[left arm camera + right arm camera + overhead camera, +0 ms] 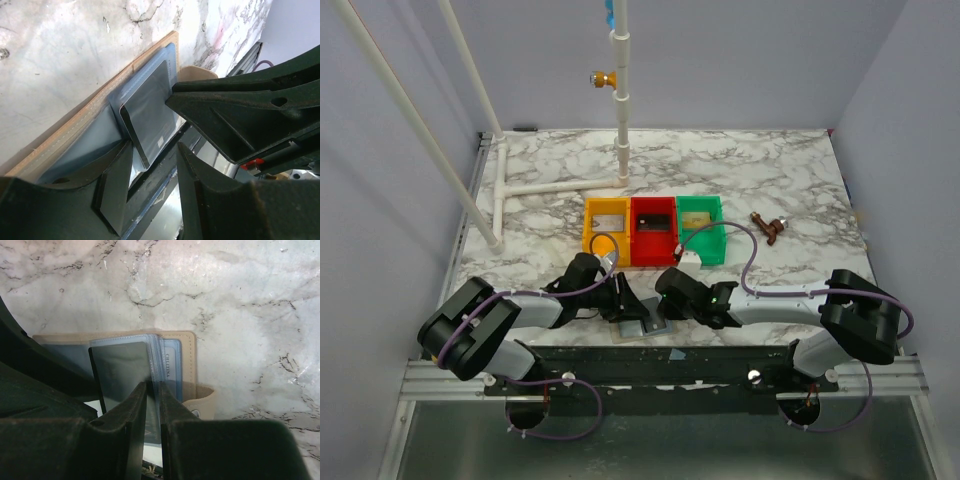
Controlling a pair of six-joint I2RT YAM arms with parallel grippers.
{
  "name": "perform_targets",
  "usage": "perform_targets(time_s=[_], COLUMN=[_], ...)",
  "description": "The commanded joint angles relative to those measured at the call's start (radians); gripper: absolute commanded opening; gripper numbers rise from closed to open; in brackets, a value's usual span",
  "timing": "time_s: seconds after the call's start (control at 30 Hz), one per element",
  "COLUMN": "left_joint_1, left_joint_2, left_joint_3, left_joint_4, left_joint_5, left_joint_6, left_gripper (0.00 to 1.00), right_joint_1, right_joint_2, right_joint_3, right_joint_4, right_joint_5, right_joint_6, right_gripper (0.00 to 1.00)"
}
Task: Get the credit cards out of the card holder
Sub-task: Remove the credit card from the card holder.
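You have the holder [189,347] lying open on the table [240,315] right at its near edge, between your two arms, grey-blue lining up with the tan border showing around it. A dark card [122,375] sticks partway out of the clear sleeves, tilted up off the lining rather than lying flat. Your right gripper [153,390] comes in from the right, and its fingers are closed down to a thin slit on the card's right edge, so it has the card pinched. A lettered card [168,365] sits in the pocket just beside that edge, against the tan border. Your left gripper [154,155] is about half open. One finger [114,200] is down on the lining to the left of the card and the other stands on the far side. The card's lower corner hangs in the gap between them, and neither pad clamps it. In the left wrist view, the tip of your right gripper meets the card's top edge where the sleeve ends. Farther back on the table, well apart from the holder, the yellow tray [588,238], red tray [653,247] and green tray [716,238] stand side by side in a row. Each has something flat lying in it, too small to identify from overhead. A small brown object [770,228] lies to the right of the row.
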Motion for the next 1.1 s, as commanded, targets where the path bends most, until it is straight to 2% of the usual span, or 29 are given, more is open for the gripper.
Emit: perform_targets(time_s=[0.0,0.7,0.87,1.07], left_joint_1=[-0.002,0.006,0.006,0.009], left_joint_2=[-0.033,-0.053,-0.044,-0.053], left_joint_3=[-0.013,-0.013,-0.014,-0.015], left_joint_4=[0.118,0.099,0.116,0.121], left_joint_5=[0.052,0.045,0.042,0.042], left_joint_6=[-0.040,-0.026,-0.038,-0.043], left_gripper=[0.41,0.40,0.40,0.41], right_joint_1=[0.015,0.015,0.018,0.020], right_joint_2=[0.056,0.038,0.017,0.020], right_joint_3=[-0.048,-0.054,-0.043,-0.032], right_joint_4=[-0.055,-0.055,-0.048,-0.046], right_joint_5=[-0.024,-0.026,-0.026,-0.036], right_joint_6=[0.019,0.009,-0.036,-0.052], right_gripper=[0.17,0.17,0.23,0.25])
